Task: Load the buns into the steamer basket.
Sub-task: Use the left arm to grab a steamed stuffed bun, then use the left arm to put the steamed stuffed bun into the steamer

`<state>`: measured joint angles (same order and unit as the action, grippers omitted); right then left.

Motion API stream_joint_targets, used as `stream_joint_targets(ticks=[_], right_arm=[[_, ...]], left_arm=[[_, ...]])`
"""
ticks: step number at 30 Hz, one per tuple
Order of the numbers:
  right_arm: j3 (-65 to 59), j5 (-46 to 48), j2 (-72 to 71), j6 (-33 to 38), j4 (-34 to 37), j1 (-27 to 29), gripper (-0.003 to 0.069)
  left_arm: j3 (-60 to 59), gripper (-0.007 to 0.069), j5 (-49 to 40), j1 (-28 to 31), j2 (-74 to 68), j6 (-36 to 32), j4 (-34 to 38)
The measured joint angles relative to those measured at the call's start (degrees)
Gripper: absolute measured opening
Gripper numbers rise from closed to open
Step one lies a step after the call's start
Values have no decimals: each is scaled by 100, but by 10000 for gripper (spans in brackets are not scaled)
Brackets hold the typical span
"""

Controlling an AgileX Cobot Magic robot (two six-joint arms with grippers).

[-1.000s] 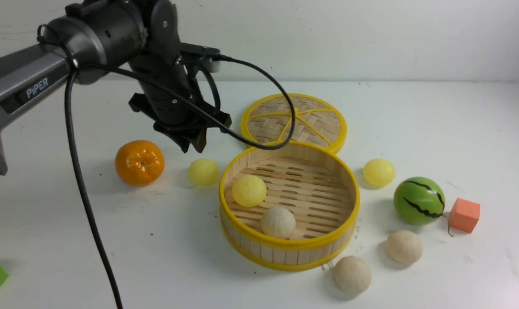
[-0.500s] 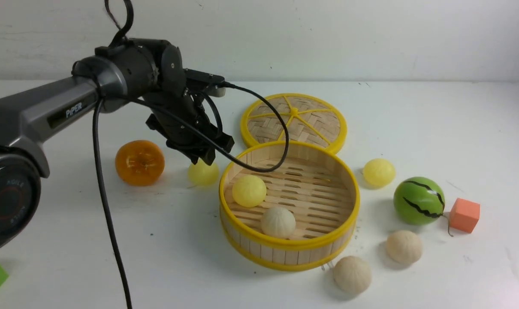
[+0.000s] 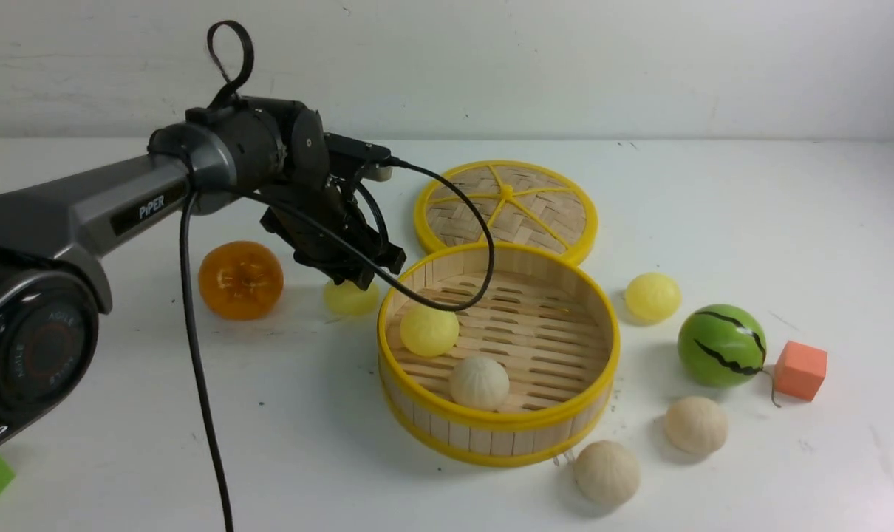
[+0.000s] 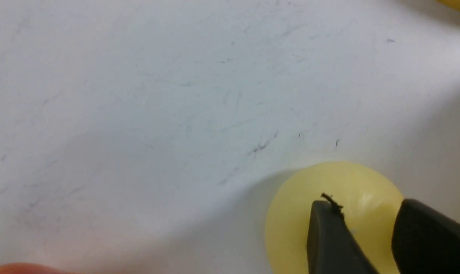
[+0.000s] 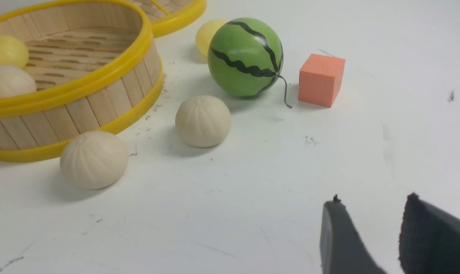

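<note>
White desk (image 3: 122, 443): left fingers (image 4: 329, 236) spread over a yellow bun (image 4: 291, 224) just beside the steamer basket (image 3: 491, 427).
Risk: the smooth round bun may squirt from an off-centre pinch and roll toward the orange fruit (image 3: 240, 279). Two buns lie in the basket, four outside. The right fingers (image 5: 340, 243) are spread, empty. The left arm (image 3: 85, 222) is marked "PiPER".
</note>
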<state>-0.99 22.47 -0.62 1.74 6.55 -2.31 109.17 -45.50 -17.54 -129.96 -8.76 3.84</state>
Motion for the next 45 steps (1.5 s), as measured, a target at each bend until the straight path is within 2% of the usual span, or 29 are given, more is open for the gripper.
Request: stream_joint_targets(ticks=[5, 7, 9, 17, 23, 26, 29, 38, 42, 45], right_arm=[[0, 0, 0, 0, 0, 0, 241], [0, 0, 0, 0, 0, 0, 241], [0, 0, 0, 0, 0, 0, 241], [0, 0, 0, 0, 0, 0, 241], [0, 0, 0, 0, 0, 0, 241], [0, 0, 0, 0, 0, 0, 241], [0, 0, 0, 0, 0, 0, 241], [0, 0, 0, 0, 0, 0, 241], [0, 0, 0, 0, 0, 0, 241], [0, 0, 0, 0, 0, 0, 241]], left_arm=[[0, 153, -47, 0, -43, 0, 0], [0, 31, -86, 0, -38, -7, -13], [11, -13, -113, 0, -18, -20, -93], [125, -13, -934, -86, 794, -35, -103], [206, -13, -1177, -686, 1376, -241, 197], [211, -13, -1040, -1152, 1255, -297, 200], [211, -13, -668, -1382, 992, -245, 19], [211, -12, 305, -1396, 319, -17, -550], [211, 21, 453, -1396, 161, 106, -743], [211, 125, 430, -1396, 145, 239, -839]])
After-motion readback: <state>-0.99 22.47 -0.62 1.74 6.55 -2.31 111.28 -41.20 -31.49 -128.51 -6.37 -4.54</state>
